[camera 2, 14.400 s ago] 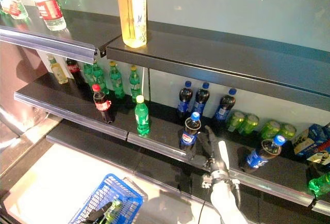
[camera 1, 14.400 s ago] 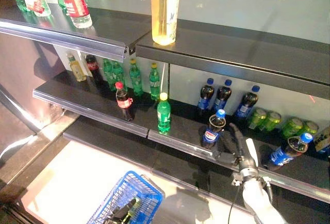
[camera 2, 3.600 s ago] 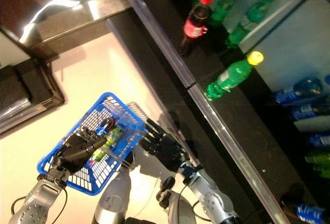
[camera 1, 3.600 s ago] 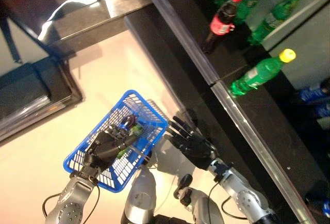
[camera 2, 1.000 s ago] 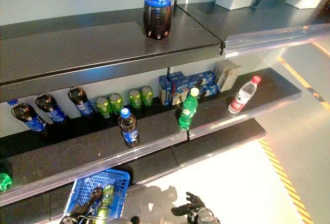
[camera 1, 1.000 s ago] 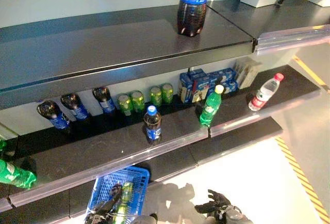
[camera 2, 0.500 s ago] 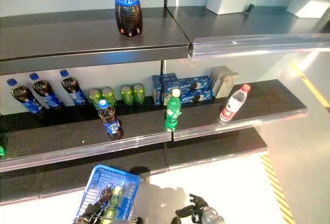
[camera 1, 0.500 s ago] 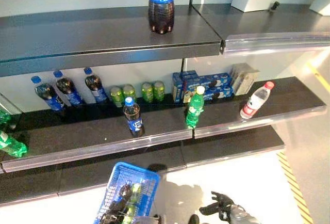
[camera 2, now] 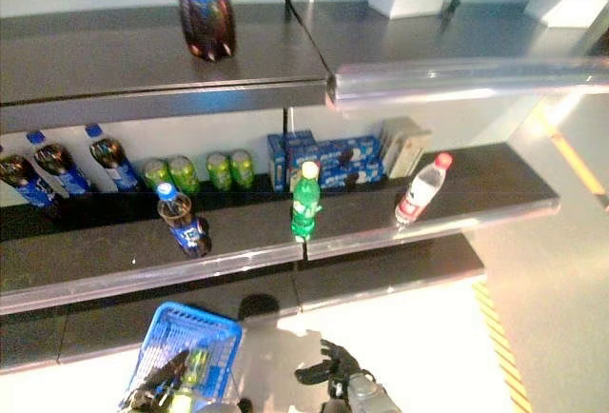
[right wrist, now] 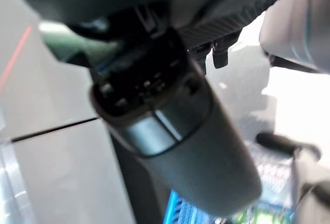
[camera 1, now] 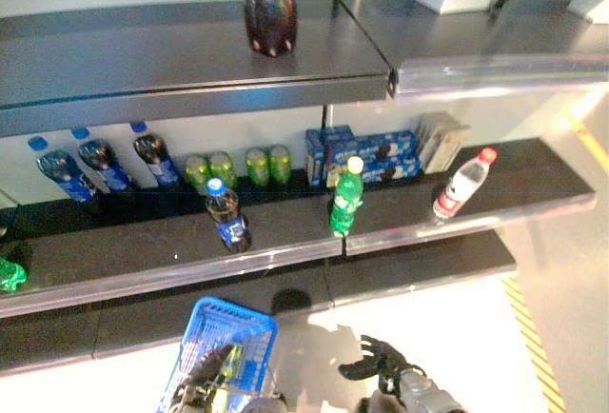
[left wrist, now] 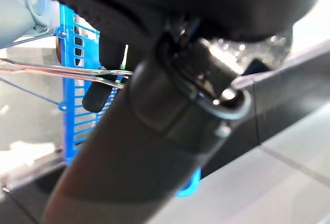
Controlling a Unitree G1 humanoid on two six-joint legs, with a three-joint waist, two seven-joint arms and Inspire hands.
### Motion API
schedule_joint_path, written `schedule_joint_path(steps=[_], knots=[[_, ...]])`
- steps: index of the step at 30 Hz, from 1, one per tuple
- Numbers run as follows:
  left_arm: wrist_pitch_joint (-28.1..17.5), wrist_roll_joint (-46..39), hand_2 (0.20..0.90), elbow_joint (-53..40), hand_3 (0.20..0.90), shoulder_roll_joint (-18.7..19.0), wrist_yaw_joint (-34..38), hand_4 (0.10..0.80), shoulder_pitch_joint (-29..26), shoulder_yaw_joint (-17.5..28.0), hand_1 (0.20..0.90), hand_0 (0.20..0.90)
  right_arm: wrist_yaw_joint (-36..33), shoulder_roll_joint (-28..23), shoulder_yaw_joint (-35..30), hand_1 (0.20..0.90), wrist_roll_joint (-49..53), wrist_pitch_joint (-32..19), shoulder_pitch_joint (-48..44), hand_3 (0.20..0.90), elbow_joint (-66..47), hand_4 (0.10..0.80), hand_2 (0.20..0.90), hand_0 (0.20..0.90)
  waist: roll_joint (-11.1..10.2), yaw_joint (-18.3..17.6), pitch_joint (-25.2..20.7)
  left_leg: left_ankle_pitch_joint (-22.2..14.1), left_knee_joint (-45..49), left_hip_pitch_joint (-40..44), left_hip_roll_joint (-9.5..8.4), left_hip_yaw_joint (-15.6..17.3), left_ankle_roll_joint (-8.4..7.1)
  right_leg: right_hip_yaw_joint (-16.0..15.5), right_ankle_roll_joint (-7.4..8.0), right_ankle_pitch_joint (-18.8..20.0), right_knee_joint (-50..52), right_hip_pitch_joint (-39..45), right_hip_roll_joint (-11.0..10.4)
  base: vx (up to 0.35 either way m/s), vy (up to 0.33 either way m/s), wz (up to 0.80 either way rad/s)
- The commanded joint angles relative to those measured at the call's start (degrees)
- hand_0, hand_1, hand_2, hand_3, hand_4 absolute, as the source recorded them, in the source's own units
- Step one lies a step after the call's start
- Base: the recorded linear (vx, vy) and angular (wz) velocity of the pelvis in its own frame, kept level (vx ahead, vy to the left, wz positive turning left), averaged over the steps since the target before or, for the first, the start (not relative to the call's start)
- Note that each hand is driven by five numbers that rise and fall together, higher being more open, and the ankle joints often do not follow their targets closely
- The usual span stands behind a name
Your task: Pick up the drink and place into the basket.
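The blue basket (camera 1: 225, 342) hangs low at the left, off the floor. My left hand (camera 1: 203, 381) is shut on its thin wire handles (left wrist: 62, 70). A green drink (camera 2: 192, 371) lies inside it. My right hand (camera 1: 374, 365) is low in front, beside the basket, open and empty, well below the shelves. On the middle shelf (camera 1: 171, 270) a dark cola bottle with a blue cap (camera 1: 227, 219), a green bottle with a yellow cap (camera 1: 344, 200) and a water bottle with a red cap (camera 1: 462, 183) stand near the front edge.
Dark cola bottles (camera 1: 105, 164), green cans (camera 1: 238, 167) and blue boxes (camera 1: 366, 149) line the back of the middle shelf. A large cola bottle (camera 1: 267, 9) stands on the top shelf. A lower dark ledge (camera 1: 419, 265) juts out above the pale floor (camera 1: 457, 337).
The whole picture has shifted, so the camera has moved. My right hand shows much lower and stays open and empty. The basket still hangs from my left hand.
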Motion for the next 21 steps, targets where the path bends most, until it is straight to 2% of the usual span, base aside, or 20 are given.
schedule_joint_path(steps=[1,2,3,4,5,6,8,9,10,13,15,21], knots=[[-2.24,2.39,0.300,-6.14,0.200,2.91,0.73,0.100,-0.36,-3.39,0.300,0.300,2.74,-0.05,1.32,0.900,-2.60,-1.03,-1.96,0.900,-3.58,0.800,0.900,0.900,-2.43,0.84,-1.76,0.62,-0.10,1.52,1.73,-1.60,0.57,-1.47,0.17,13.22,-5.50,2.36,-0.16,0.128,-0.687,0.38],[-2.37,1.94,0.300,-6.10,0.200,2.29,2.33,0.100,0.27,-2.26,0.300,0.300,3.65,-0.37,2.08,0.900,-3.82,1.17,-2.14,0.900,-5.87,0.800,0.900,0.900,-3.09,0.93,-2.18,1.92,-0.12,2.08,5.44,0.43,-1.17,-3.43,-0.49,10.49,-4.38,2.87,1.44,0.093,-0.686,0.47],[-1.44,1.79,0.300,-5.70,0.200,2.25,2.68,0.100,0.37,-1.65,0.300,0.300,4.60,-1.20,3.09,0.900,-4.89,1.31,-2.12,0.900,-7.92,0.800,0.900,0.900,-3.76,1.03,-2.11,2.67,0.85,0.12,6.89,1.48,-1.51,-3.84,-1.54,8.85,-4.07,3.46,2.60,0.072,-0.692,0.40],[-1.03,2.06,0.300,-5.31,0.200,2.28,2.43,0.100,0.44,-1.45,0.300,0.300,4.82,-1.63,3.54,0.900,-4.49,1.22,-1.95,0.900,-8.82,0.800,0.900,0.900,-4.24,1.27,-1.90,3.27,1.94,-1.29,7.17,1.73,-1.59,-4.58,-2.03,8.60,-4.35,4.18,3.12,0.030,-0.594,0.27],[0.72,4.97,0.300,-4.35,0.200,1.88,2.44,0.100,0.79,-1.09,0.300,0.300,4.90,-2.26,3.64,0.900,-2.18,1.93,-1.23,0.900,-10.54,0.800,0.900,0.900,-5.11,1.55,-1.39,4.11,3.70,-3.34,7.33,4.05,-1.31,-7.08,-2.64,8.58,-5.12,5.46,3.62,0.011,-0.486,0.16],[1.08,8.15,0.300,-3.89,0.200,1.16,2.10,0.100,1.10,-1.36,0.300,0.300,4.16,-2.36,2.65,0.900,-2.10,2.29,-0.25,0.900,-11.42,0.800,0.900,0.900,-5.31,0.98,-1.19,5.22,3.83,-4.46,7.83,9.11,-1.21,-9.90,-3.09,8.47,-5.51,6.05,3.74,-0.022,-0.453,0.28],[0.46,8.64,0.300,-4.09,0.200,0.21,-0.02,0.100,1.54,-3.45,0.300,0.300,3.57,-3.93,0.50,0.900,-2.89,0.94,2.14,0.900,-12.88,0.800,0.900,0.900,-4.79,-0.42,-1.29,7.80,2.70,-6.65,8.05,14.10,-1.95,-13.73,-4.04,8.06,-5.94,5.90,4.23,-0.072,-0.215,0.62],[0.26,8.38,0.300,-4.13,0.200,0.09,-0.35,0.100,1.57,-3.98,0.300,0.300,3.89,-4.36,0.17,0.900,-2.87,0.48,2.53,0.900,-13.07,0.800,0.900,0.900,-4.59,-0.72,-1.28,8.32,2.38,-6.95,8.15,14.98,-2.16,-14.36,-4.20,7.97,-5.99,5.85,4.31,-0.083,-0.112,1.16],[-0.10,8.04,0.300,-4.35,0.200,-0.06,-1.75,0.100,1.81,-5.35,0.300,0.300,5.07,-5.79,-0.68,0.900,-3.42,-1.73,3.17,0.900,-13.14,0.800,0.900,0.900,-3.74,-1.30,-1.47,10.42,0.09,-7.54,8.23,16.01,-3.03,-16.15,-4.45,7.70,-6.32,5.63,4.37,-0.056,-0.033,1.06],[-0.01,8.58,0.300,-3.99,0.200,-0.13,-1.98,0.100,2.33,-5.90,0.300,0.300,6.06,-6.95,-0.69,0.900,-4.94,-2.96,3.20,0.900,-13.90,0.800,0.900,0.900,-2.96,-1.63,-1.79,11.94,-3.05,-7.05,8.22,15.03,-3.57,-16.87,-4.72,7.00,-5.94,5.31,4.49,0.004,0.034,0.69],[-0.02,11.81,0.300,-2.20,0.200,-0.06,-2.31,0.100,2.78,-5.54,0.300,0.300,5.75,-7.66,-0.75,0.900,-5.44,-3.36,3.47,0.900,-16.71,0.800,0.900,0.900,-2.44,-2.26,-2.36,13.08,-6.86,-5.16,8.48,14.42,-4.34,-16.60,-4.90,6.17,-5.70,5.83,4.53,0.091,0.114,0.62],[0.15,13.37,0.300,-2.42,0.200,0.57,-4.83,0.100,3.44,-6.10,0.300,0.300,7.64,-10.50,1.26,0.900,-6.16,-2.90,5.37,0.900,-28.82,0.800,0.900,0.900,-2.16,-3.46,-2.85,11.62,-6.20,-3.17,7.98,15.61,-4.60,-16.28,-3.70,5.98,-5.43,7.56,2.68,0.143,0.198,0.15]])
